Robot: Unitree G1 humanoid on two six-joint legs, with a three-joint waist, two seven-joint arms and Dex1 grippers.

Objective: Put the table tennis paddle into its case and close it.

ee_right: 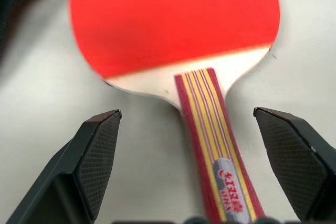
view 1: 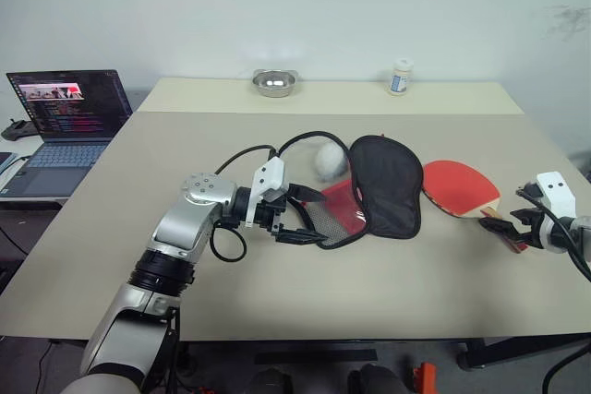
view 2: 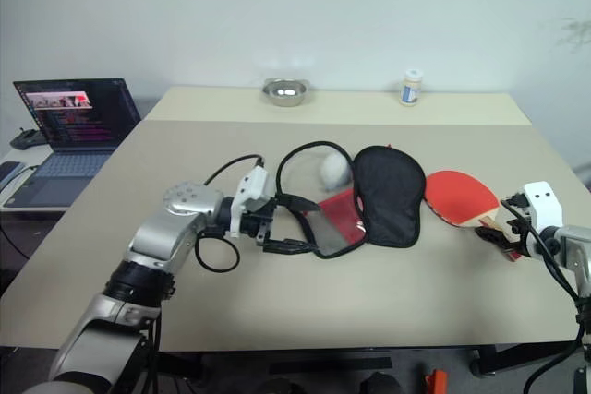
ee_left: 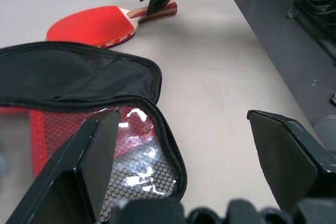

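the paddle's handle (ee_right: 212, 145) is straddled lengthwise by the right hand (view 1: 506, 224), fingers spread, nothing gripped; the left hand (view 1: 297, 216) is spread at the case (view 1: 383, 186).

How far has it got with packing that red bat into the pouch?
Early days. Done: the case lies unzipped, its black flap folded back. In hand: the left gripper has its open fingers at the case's mesh edge, and the right gripper has its fingers spread either side of the table tennis paddle's handle, not yet closed. Left: grasp the paddle, slide it in, zip up.
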